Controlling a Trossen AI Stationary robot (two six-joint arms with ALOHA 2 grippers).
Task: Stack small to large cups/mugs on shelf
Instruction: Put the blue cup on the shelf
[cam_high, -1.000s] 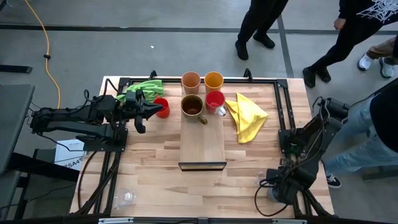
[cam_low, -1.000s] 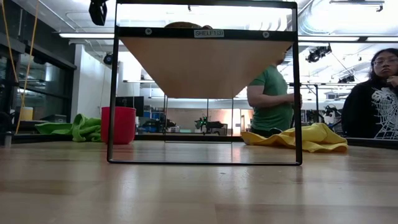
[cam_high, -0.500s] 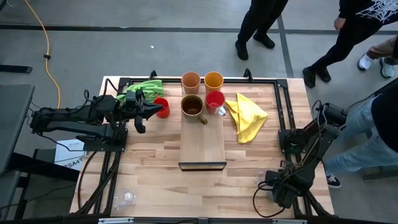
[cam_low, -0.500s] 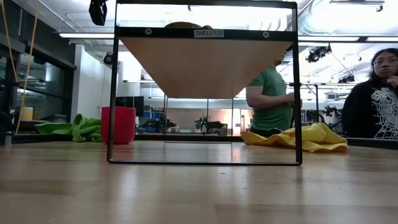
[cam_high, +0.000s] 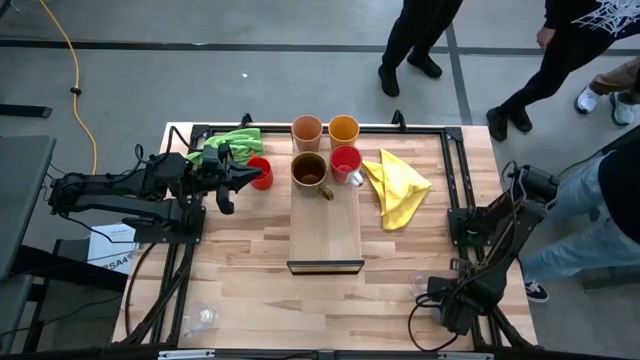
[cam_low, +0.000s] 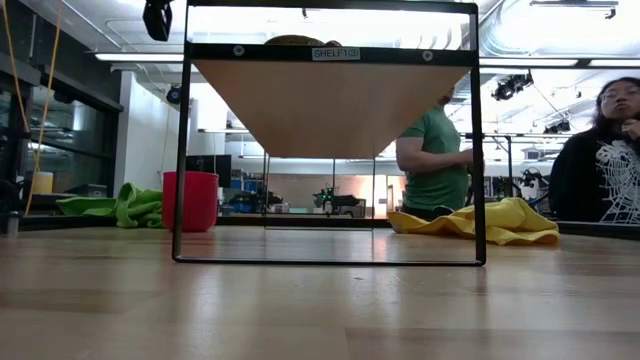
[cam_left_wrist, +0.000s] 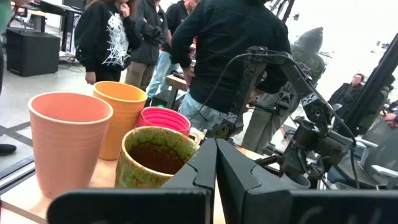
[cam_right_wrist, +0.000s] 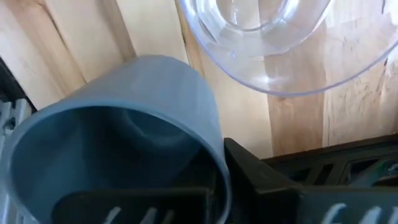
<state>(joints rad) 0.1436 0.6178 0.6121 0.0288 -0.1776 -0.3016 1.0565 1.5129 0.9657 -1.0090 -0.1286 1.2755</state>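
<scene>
At counter's (cam_high: 250, 270) near right corner: right gripper (cam_right_wrist: 211, 186) clamped down on grey-blue mug (cam_right_wrist: 118, 143) wall, one finger inside rim, clear glass (cam_right_wrist: 261, 43) just beside. Shelf (cam_high: 325, 235) well apart, toward centre and left of that grip; mug needing carry inward. Left gripper (cam_high: 262, 178) fully closed, empty, beside red mug (cam_high: 259, 172) at far left; brown mug (cam_high: 309, 170) on shelf's far end.

"SHELF131" tag on shelf (cam_low: 335, 54)

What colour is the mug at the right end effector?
Grey-blue mug; the right wrist view shows it best.
</scene>
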